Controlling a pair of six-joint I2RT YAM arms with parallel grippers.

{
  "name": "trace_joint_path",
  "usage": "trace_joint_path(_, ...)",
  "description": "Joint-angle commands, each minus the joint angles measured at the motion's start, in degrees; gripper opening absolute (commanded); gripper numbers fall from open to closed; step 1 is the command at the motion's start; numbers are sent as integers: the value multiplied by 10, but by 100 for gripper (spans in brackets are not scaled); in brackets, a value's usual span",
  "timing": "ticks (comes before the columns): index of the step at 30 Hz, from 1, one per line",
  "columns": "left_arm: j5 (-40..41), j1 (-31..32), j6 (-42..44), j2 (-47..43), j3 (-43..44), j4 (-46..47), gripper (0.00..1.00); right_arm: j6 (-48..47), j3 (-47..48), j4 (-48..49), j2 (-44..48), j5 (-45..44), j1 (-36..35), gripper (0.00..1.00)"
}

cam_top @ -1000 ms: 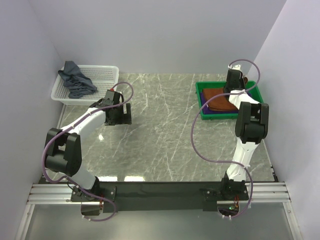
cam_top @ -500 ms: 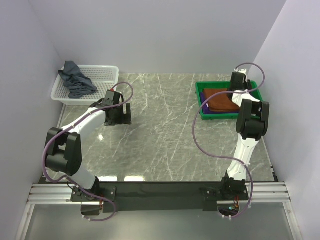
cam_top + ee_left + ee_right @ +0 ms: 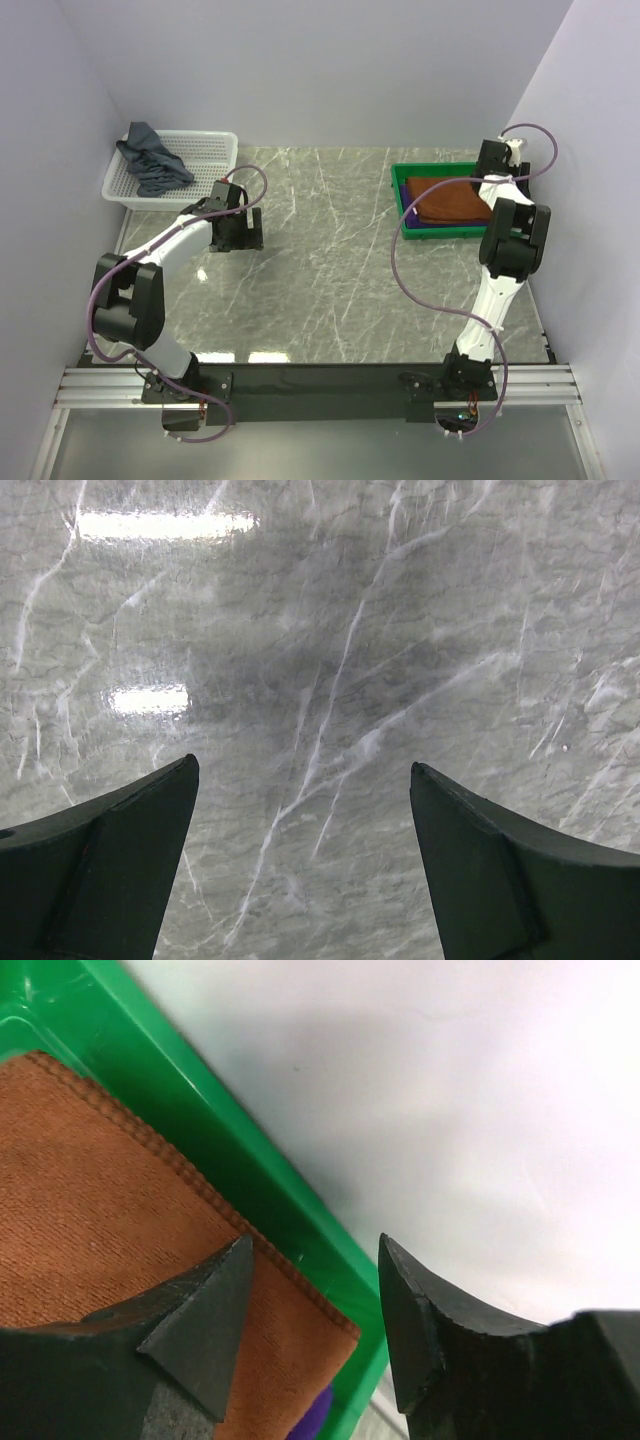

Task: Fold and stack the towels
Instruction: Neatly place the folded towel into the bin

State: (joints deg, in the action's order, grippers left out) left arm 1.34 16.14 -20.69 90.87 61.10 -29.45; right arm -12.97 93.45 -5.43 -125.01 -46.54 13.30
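Left gripper (image 3: 240,228), seen from overhead, stands low over the marble table (image 3: 330,290), left of centre and just near of the white basket (image 3: 214,141). Its jaws look spread, with nothing in them. Right gripper (image 3: 494,160) sits at the far right corner of the green tray (image 3: 398,180), close to the right wall (image 3: 590,200). Its opening cannot be judged from this view. The rust-brown towel (image 3: 445,200) lies folded flat inside the tray. The grey-blue towel (image 3: 150,165) is heaped unfolded in the far left part of the basket, with some of it draped over the rim.

Left wrist view: both fingers (image 3: 120,870) are set wide apart, with only bare marble between and below them. No cloth is held. Whether the tips touch the surface cannot be told.

Right wrist view: the fingers (image 3: 200,1330) are parted by a moderate gap and hold nothing. Through the gap show the tray's green side and the pale wall behind it. The rust-brown towel fills the lower left, its stitched edge running alongside the tray's side. One finger overlaps the towel inward of its corner in this view, but contact cannot be confirmed. A sliver of the purple towel (image 3: 308,1424) shows under that corner at the bottom edge.
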Motion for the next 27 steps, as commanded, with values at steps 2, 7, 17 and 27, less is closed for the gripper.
trace_joint_path(2, 0, -2, 1, -11, 23, 1, 92, 99, 12, -49, 93, 23, -1, 62)
trace_joint_path(7, 0, -2, 1, -31, 22, 3, 92, 175, -22, -91, 186, 196, -1, 63)
trace_joint_path(17, -9, -3, 2, -76, 15, 7, 92, 331, -221, 15, 318, 536, -54, 39)
trace_joint_path(27, -9, -9, 1, -118, 6, 13, 92, 470, -376, 157, 262, 595, -153, 29)
